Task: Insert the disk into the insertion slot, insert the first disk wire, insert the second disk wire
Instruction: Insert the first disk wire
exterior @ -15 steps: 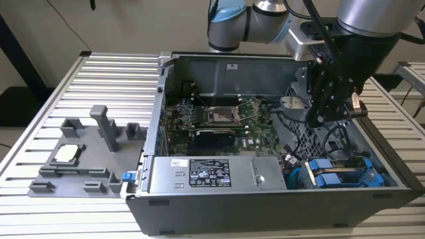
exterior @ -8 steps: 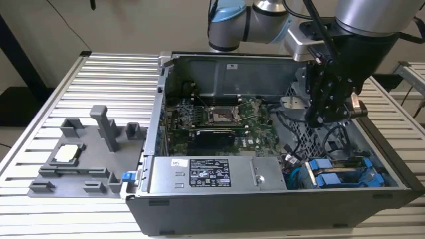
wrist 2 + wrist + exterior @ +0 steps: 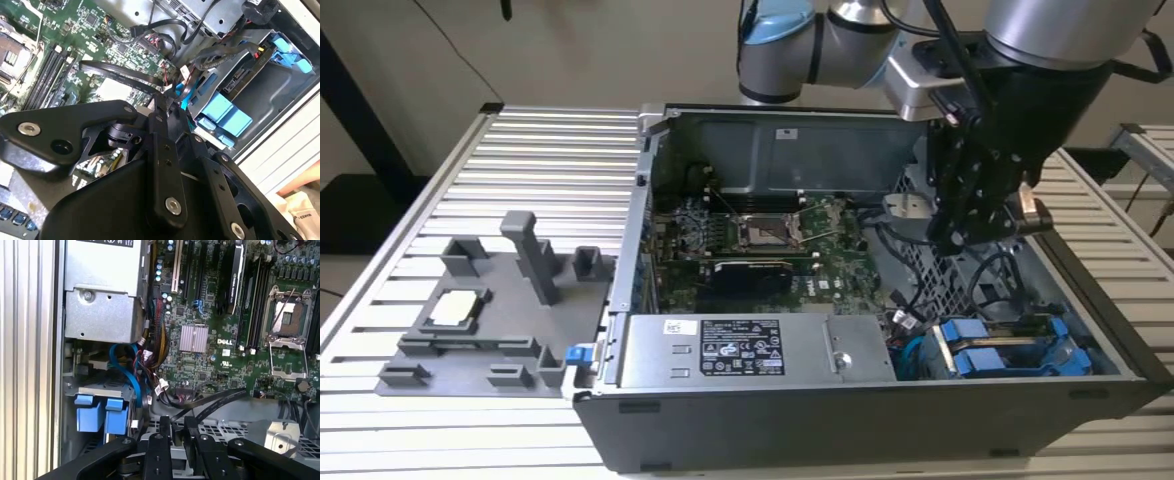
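The disk (image 3: 1014, 345), framed by its bright blue carrier, sits inside the insertion slot (image 3: 1101, 355), the grey drive cage at the case's front corner on the exterior view's right. Its blue tabs (image 3: 100, 412) and its dark edge (image 3: 240, 80) appear in both wrist views. My gripper (image 3: 958, 240) hangs above the perforated cage wall, a little behind the slot. Its black fingers (image 3: 165, 432) are part open at the end of a flat black disk wire (image 3: 125, 77) that loops over the motherboard. Another black wire (image 3: 220, 50) runs to the disk's end.
The open computer case (image 3: 854, 420) holds the motherboard (image 3: 761, 235), a grey power supply (image 3: 720, 350) and blue and black cables (image 3: 132, 375) beside the cage. A grey fixture (image 3: 494, 310) with upright posts stands on the slatted table at the exterior view's left.
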`<move>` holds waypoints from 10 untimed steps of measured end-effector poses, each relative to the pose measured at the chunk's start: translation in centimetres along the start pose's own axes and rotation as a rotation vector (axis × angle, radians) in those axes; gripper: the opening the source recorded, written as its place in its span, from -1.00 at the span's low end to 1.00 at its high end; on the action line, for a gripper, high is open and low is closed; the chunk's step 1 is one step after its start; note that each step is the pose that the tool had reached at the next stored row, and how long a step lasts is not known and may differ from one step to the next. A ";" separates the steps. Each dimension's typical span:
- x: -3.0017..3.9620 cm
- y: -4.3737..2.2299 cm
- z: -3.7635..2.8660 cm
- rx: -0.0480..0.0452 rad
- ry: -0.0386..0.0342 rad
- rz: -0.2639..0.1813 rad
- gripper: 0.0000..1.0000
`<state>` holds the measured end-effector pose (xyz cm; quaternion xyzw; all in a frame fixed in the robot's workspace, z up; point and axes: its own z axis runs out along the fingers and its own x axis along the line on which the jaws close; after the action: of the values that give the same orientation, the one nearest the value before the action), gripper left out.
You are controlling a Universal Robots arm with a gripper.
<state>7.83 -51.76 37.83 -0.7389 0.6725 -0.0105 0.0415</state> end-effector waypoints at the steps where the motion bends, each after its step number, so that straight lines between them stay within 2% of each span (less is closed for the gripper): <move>1: 0.00 0.01 0.02 0.0002 0.0012 -0.001 -0.47; 3: -0.02 0.05 0.11 -0.0003 0.0072 -0.005 -0.47; 7: -0.04 0.07 0.24 -0.0008 0.0120 -0.013 -0.47; 9: -0.04 0.07 0.23 -0.0010 0.0128 -0.016 -0.52; 10: -0.04 0.08 0.23 -0.0010 0.0127 -0.017 -0.66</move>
<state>7.77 -51.72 37.59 -0.7444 0.6666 -0.0153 0.0368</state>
